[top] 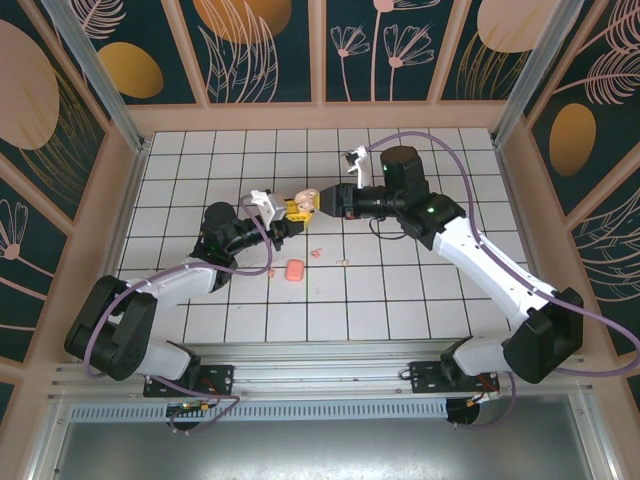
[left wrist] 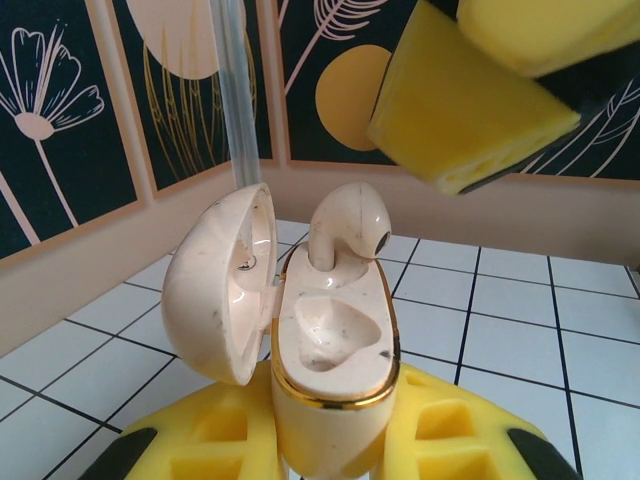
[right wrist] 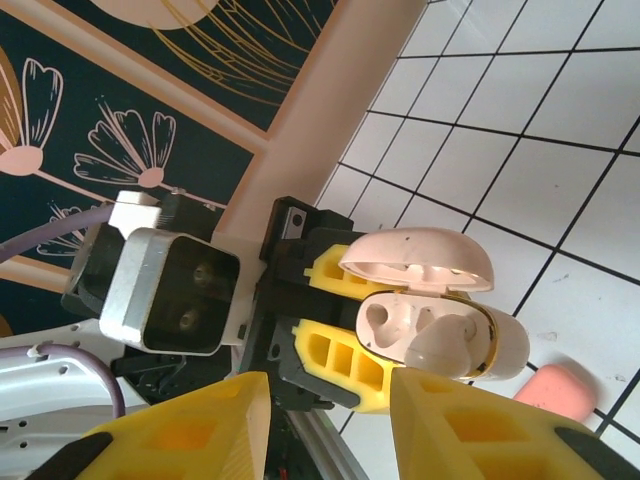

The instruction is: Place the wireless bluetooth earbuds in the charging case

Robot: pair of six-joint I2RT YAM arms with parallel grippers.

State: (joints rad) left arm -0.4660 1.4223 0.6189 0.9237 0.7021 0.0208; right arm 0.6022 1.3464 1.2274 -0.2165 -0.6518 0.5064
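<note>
- Top external: the left gripper (top: 289, 211) and the right gripper (top: 318, 200) meet nose to nose just above the centre of the frame, over the tiled table (top: 420, 300); the charging case (top: 299, 205) sits between them, clamped by the left one
- Below them a salmon-pink box (top: 294, 270) lies on the tiles with tiny pale-pink bits (top: 315, 252) near it (too small to tell whether one is the second earbud); nothing there blocks either arm
- Left wrist: the case fills the lower centre, held at its base by the left arm's yellow fingers (left wrist: 205, 450), its lid (left wrist: 215, 290) swung open to the left
- One earbud (left wrist: 348, 222) stands stem-down in the far socket, its head proud of the rim, so it looks placed but perhaps not pressed home; the near socket (left wrist: 335, 340) is empty
- The right arm's finger (left wrist: 450, 110) hangs at upper right, apart from the earbud
- Right wrist: along the bottom edge its own pads (right wrist: 200, 435) stand apart with nothing between them, so this gripper is open; the case lies right of centre, the box at lower right
- Roughly half done, by my reading: one bud in, the other to fetch and seat
</note>
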